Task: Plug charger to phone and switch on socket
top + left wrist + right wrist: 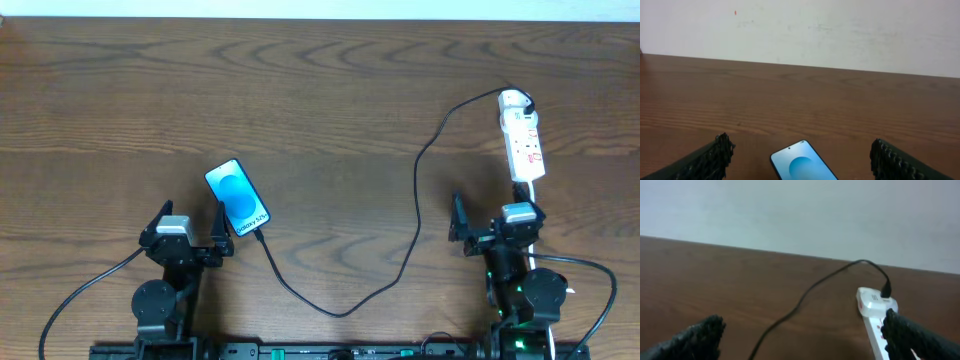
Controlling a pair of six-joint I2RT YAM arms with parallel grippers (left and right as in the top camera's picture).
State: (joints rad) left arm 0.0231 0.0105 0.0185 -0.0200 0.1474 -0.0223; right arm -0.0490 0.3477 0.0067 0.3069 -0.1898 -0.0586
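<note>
The phone lies screen up on the wooden table, its blue screen also visible low in the left wrist view as the phone. The charger runs as a thin black cable from the socket in a long loop, and its free end meets the phone's near edge; whether it is pushed in I cannot tell. My left gripper stands open just short of the phone. My right gripper stands open just short of the socket, its right finger overlapping the strip's near part.
A white cord leaves the socket's near end and passes beside the right arm. Thick black robot cables trail from both grippers toward the table's front edge. A pale wall rises behind the far table edge.
</note>
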